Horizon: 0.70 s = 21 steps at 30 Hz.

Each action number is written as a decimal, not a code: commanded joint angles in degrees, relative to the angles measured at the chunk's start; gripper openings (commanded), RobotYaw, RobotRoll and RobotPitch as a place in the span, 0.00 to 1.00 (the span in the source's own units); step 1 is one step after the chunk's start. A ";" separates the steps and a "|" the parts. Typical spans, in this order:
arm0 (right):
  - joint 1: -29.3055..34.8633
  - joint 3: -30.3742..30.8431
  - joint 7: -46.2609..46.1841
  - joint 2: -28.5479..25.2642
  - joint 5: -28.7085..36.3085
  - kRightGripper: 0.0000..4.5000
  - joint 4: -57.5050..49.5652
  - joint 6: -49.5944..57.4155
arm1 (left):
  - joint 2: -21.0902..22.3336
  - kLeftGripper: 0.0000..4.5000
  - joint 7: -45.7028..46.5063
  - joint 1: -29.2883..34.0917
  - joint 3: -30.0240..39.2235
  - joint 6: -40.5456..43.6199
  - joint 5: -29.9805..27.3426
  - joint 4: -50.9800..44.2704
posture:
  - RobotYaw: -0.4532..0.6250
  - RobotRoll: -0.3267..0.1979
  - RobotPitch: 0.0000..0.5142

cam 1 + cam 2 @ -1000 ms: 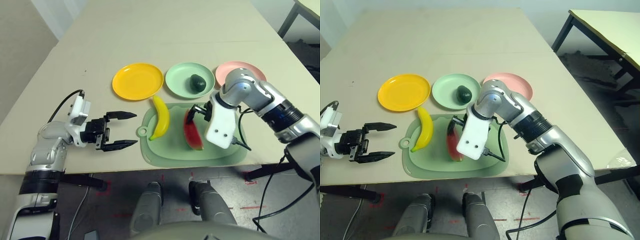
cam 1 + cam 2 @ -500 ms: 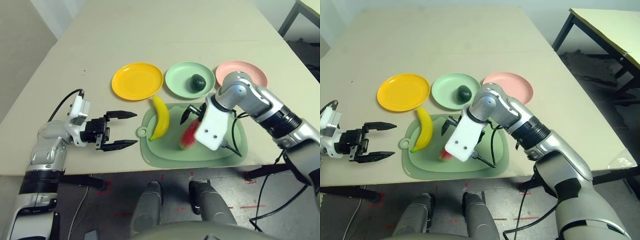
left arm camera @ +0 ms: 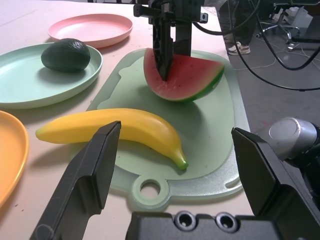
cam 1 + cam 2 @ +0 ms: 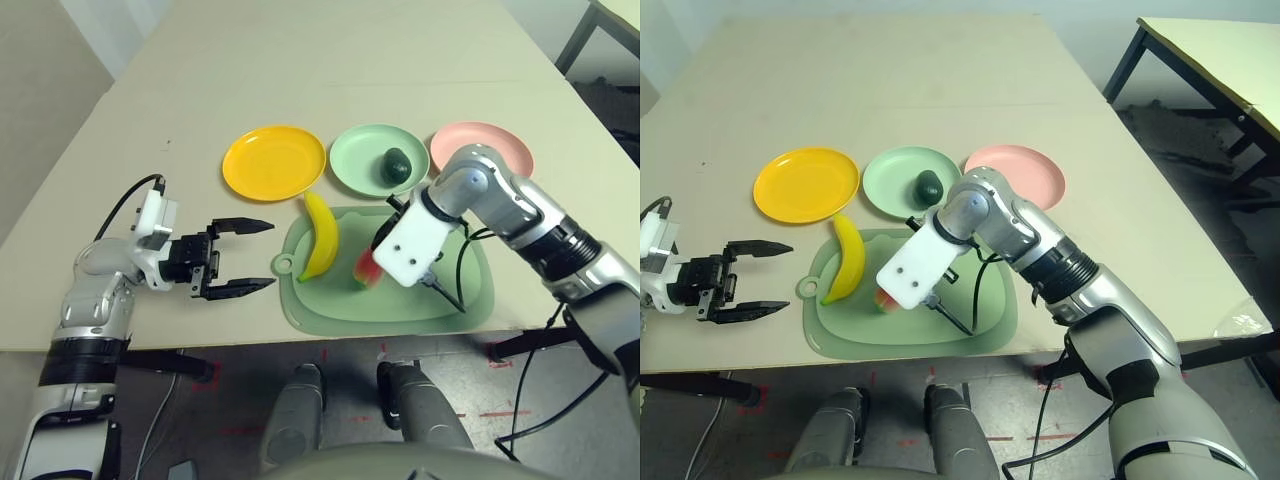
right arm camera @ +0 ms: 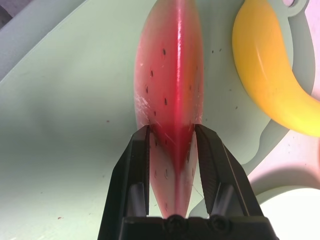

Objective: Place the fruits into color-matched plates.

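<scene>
The red watermelon wedge [image 3: 182, 77] with its green rind stands on its rind on the pale green cutting mat [image 4: 330, 305], and the right gripper [image 5: 172, 150] is clamped on its upper edge, one black finger [image 5: 131, 172] pressed to each red face. The wedge rests on the mat with the gripper reaching down onto it from above. Just beside it on the mat, toward the robot's left, lies the curved yellow banana [image 4: 322, 235], apart from the wedge and close to the mat's handle hole [image 3: 149, 189].

Beyond the mat, three round plates stand in a row. The mint green plate [image 4: 362, 160] in the middle holds the small dark green avocado [image 4: 396, 165]. The yellow-orange plate [image 4: 275, 162] is to its left and the pink plate [image 4: 480, 143] to its right, the latter partly behind the right arm.

The left gripper [image 4: 242, 258] hovers over the bare table [image 4: 180, 90] left of the mat, pointing toward the banana, its two fingers [image 3: 90, 175] spread wide with nothing between them.
</scene>
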 commanded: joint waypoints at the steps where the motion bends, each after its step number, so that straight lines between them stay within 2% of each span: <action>1: 2.35 1.80 1.87 -0.51 -0.91 0.29 -0.49 1.09 | 0.58 1.00 -0.23 -0.03 0.84 -0.69 0.13 0.24 | 0.47 0.62 0.34; 11: -0.70 -0.34 4.07 -1.19 0.37 0.29 -0.77 5.34 | 0.40 1.00 -0.48 -0.54 0.62 -0.81 0.29 1.00 | 0.46 0.62 0.35; 21: -3.18 1.28 4.18 -4.32 3.52 0.27 -3.06 9.73 | 0.14 1.00 -0.69 -1.15 0.20 -1.12 0.48 1.74 | 0.45 0.62 0.34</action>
